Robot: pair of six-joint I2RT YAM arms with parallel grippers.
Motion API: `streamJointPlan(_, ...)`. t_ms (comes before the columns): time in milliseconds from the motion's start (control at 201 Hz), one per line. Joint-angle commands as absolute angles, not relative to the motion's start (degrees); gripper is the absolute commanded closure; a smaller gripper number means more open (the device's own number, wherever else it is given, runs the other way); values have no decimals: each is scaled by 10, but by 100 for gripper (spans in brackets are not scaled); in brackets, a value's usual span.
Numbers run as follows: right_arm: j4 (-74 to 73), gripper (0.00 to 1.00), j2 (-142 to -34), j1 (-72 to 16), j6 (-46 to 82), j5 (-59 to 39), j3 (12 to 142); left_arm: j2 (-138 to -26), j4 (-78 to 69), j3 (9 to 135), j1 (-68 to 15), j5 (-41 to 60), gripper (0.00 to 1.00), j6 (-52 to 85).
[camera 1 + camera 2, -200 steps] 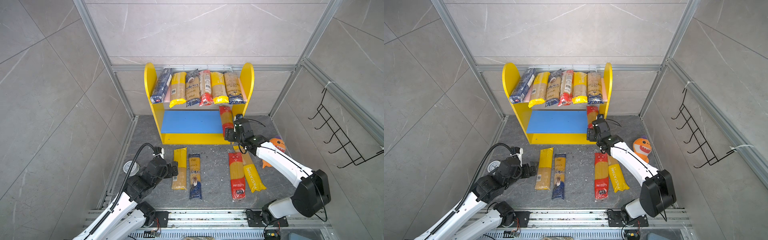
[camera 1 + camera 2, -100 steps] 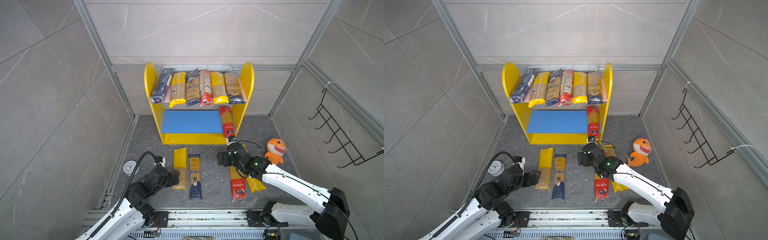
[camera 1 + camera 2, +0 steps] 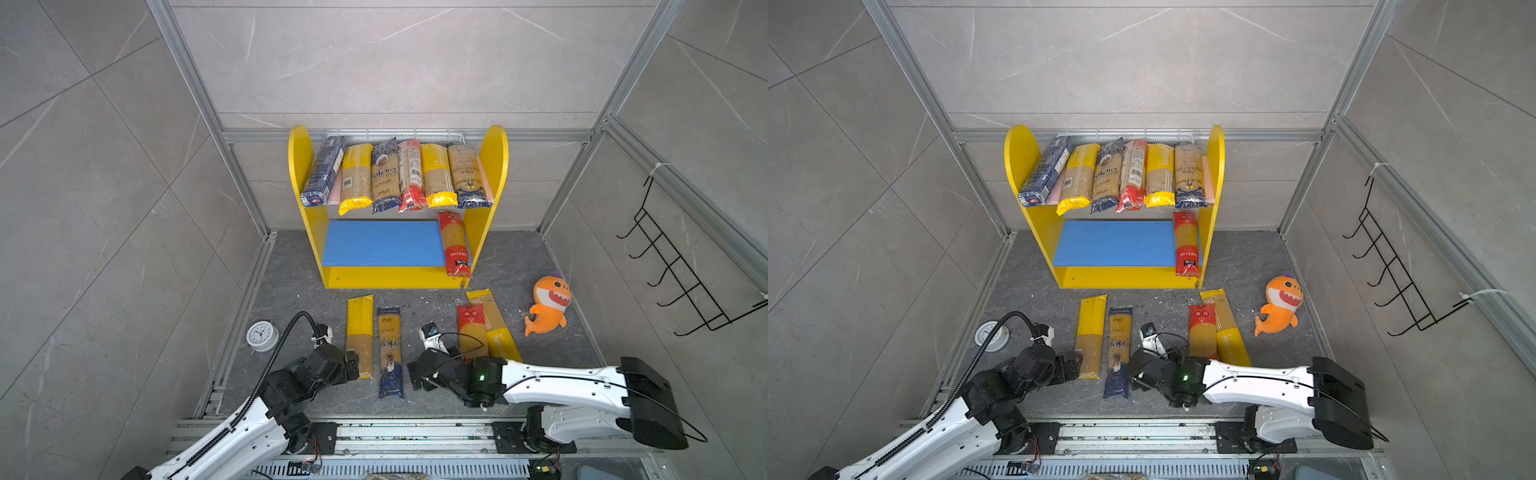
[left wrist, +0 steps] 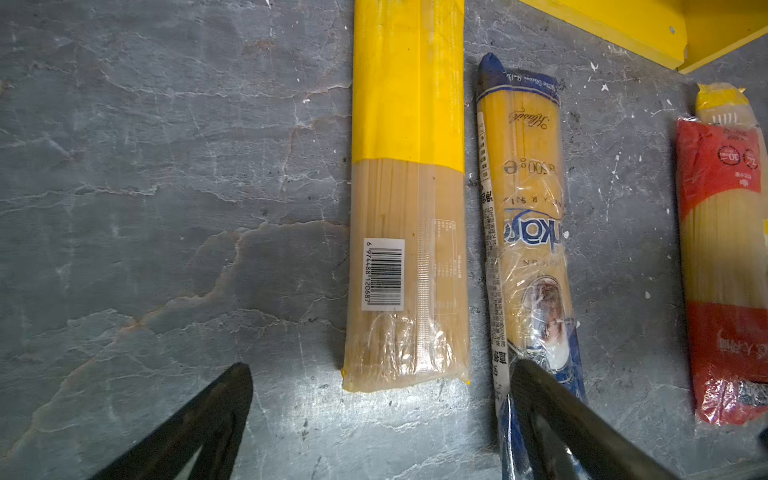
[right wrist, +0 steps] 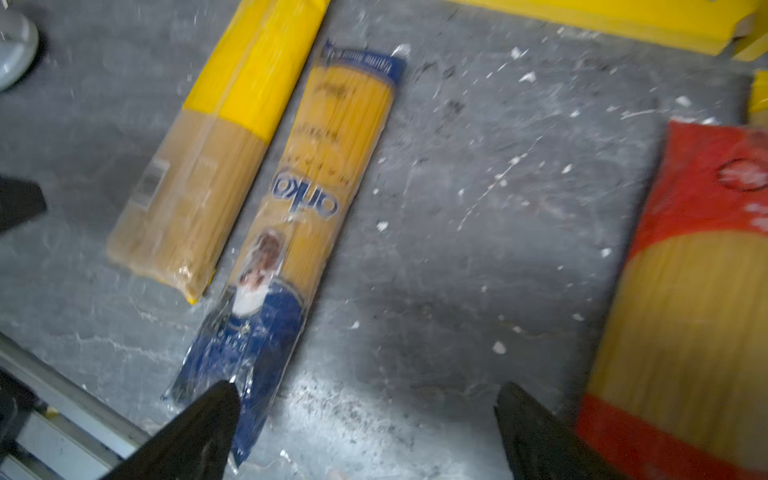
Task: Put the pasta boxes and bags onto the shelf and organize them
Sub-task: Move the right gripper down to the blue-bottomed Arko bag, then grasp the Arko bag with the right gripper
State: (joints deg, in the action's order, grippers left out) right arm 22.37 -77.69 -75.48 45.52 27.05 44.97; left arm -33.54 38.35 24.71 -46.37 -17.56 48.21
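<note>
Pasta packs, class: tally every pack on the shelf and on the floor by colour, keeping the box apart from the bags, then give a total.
Yellow-ended bags: 4
Red-ended bags: 3
Navy-ended bags: 3
Dark blue box: 1
Total: 11

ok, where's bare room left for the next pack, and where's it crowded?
Blue lower board: bare except one red pack lying beside a yellow side panel. Pink upper board: crowded, six packs across. Floor strip between the navy-ended pack and the red floor pack is bare, under the open right pincer.
</note>
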Motion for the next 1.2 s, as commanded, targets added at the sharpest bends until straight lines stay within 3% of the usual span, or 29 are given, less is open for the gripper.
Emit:
streamJointPlan(0,195,0,-826,-791,512,312,470,-329,404,262,-466,-212,0,496)
streamJointPlan(508,116,0,-962,-832,532,296,520,-263,468,298,-466,-258,0,502)
streamJointPlan(1036,150,0,-1068,-831,551,317,540,-249,486,306,-466,-268,0,503)
streamJointPlan(1190,143,8,-1083,-831,555,311,529,-249,487,307,-466,-268,0,503)
